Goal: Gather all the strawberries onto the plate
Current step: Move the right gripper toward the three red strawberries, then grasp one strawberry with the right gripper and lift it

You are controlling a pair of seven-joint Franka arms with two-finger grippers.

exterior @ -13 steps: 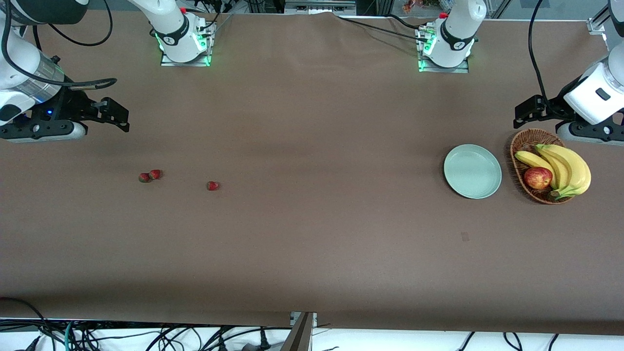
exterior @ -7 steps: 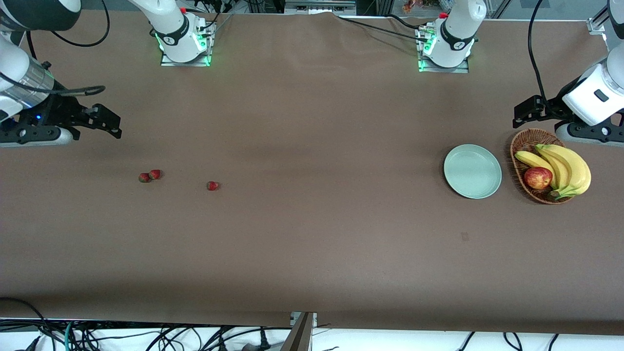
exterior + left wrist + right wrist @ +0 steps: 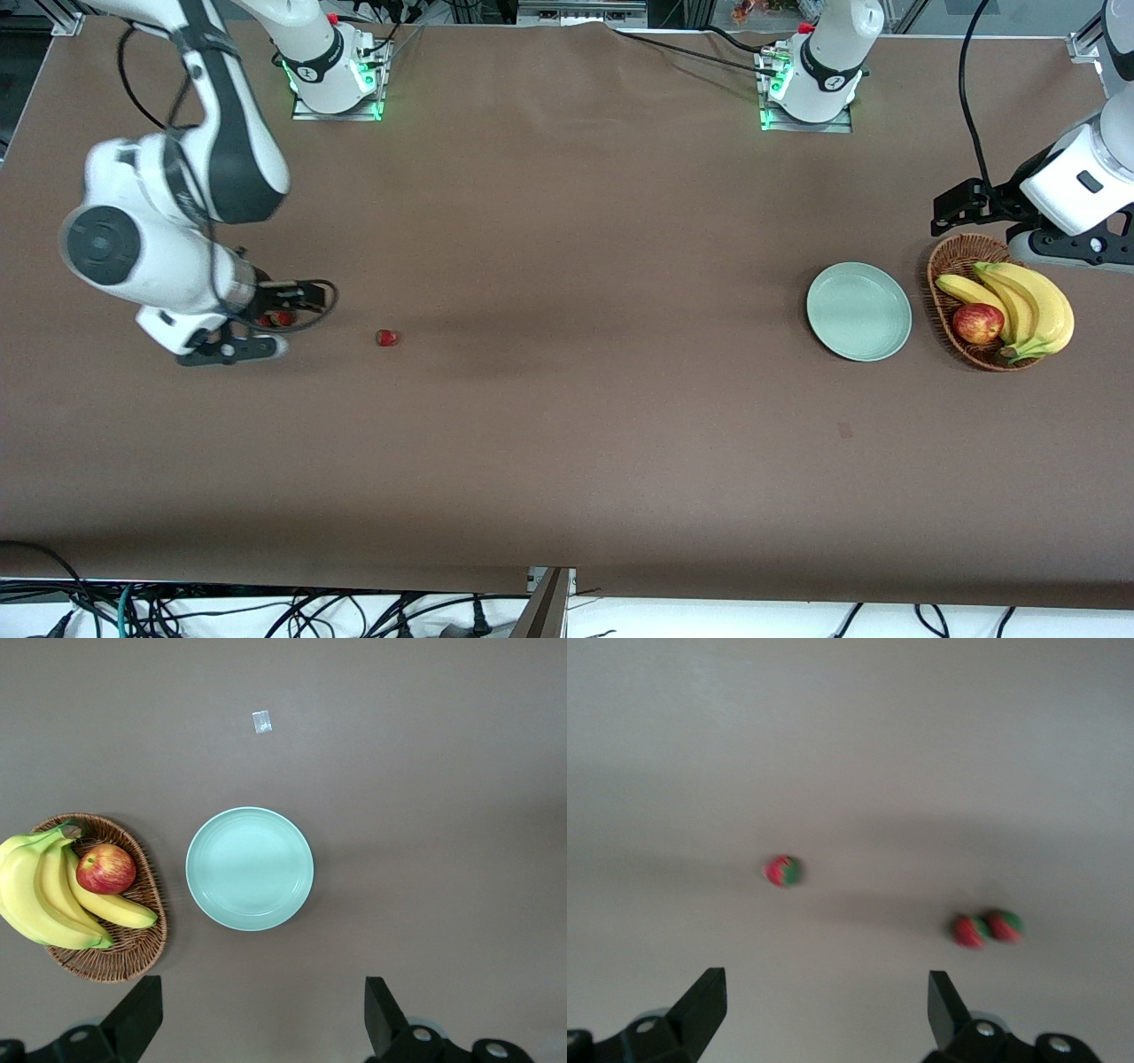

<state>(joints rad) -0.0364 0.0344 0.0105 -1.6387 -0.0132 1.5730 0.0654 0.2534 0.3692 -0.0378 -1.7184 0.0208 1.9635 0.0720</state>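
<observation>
In the front view the brown cloth-covered counter carries the round pale mint-green plate toward the left arm's end, just beside a brown wicker basket of yellow bananas and a red apple. The tiny red strawberries with green caps lie well apart from the plate, toward the right arm's end: one lone strawberry sits in the open, and a pair is mostly hidden under the right gripper, which is still high over them and coming down. The left gripper waits over the counter beside the basket. The left wrist view shows its black fingers spread wide with nothing between them, and the plate lies bare, so no berry is collected yet. The right wrist view, blurred, shows that gripper's fingers spread and empty, with the lone strawberry and the touching pair on the counter. The step in hand seems to be the first pick. To do it well, the right gripper should centre on one berry only, turn so its fingers do not knock the neighbour away, and close gently, since such small soft fruit would roll or bruise easily.
</observation>
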